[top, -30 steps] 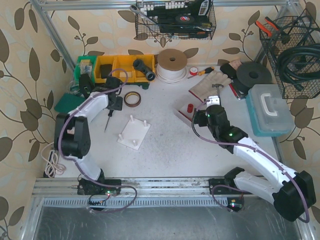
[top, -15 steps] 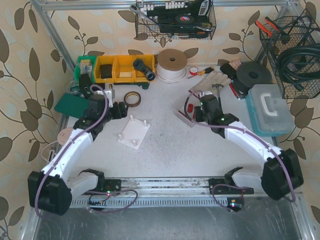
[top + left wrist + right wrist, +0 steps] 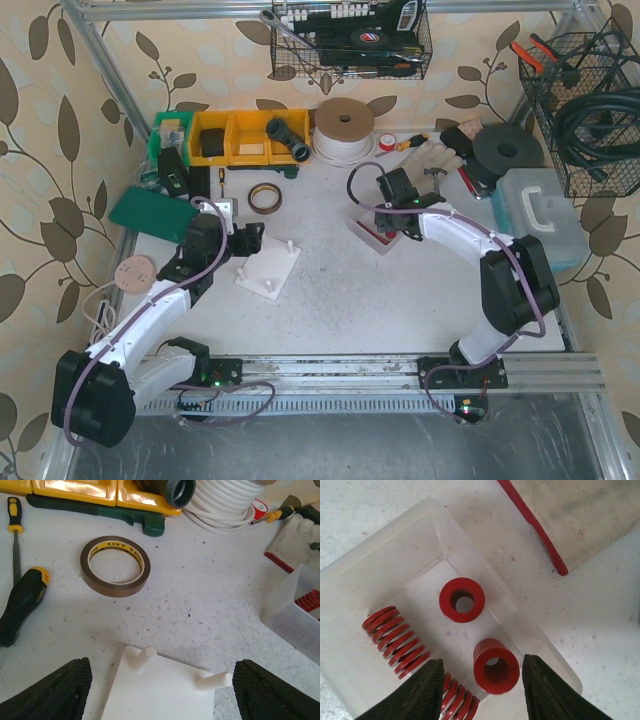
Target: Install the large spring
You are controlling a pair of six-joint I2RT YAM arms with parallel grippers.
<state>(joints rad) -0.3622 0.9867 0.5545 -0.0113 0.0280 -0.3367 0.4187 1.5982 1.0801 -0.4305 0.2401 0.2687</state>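
Observation:
A clear plastic tray (image 3: 395,550) (image 3: 372,238) holds several red springs: two lying on their sides (image 3: 395,641) and two standing on end. Which one is the large spring I cannot tell. My right gripper (image 3: 482,680) (image 3: 386,218) reaches down into the tray, open. Its fingers straddle the nearer upright spring (image 3: 496,666), with a gap on the left and barely any on the right. The white peg plate (image 3: 160,695) (image 3: 268,268) lies mid-table with its pegs (image 3: 141,656) pointing up. My left gripper (image 3: 160,692) (image 3: 243,240) hovers open over its far left corner, holding nothing.
A brown tape roll (image 3: 115,566) and a black screwdriver (image 3: 22,600) lie beyond the plate. Yellow bins (image 3: 240,135) and a white cord coil (image 3: 343,130) line the back. A work glove (image 3: 420,165) and a teal case (image 3: 540,220) sit right of the tray.
My right gripper swung left over the tray, dropped onto the upright spring and narrowed around it. My left arm drew back from the tape roll to the peg plate.

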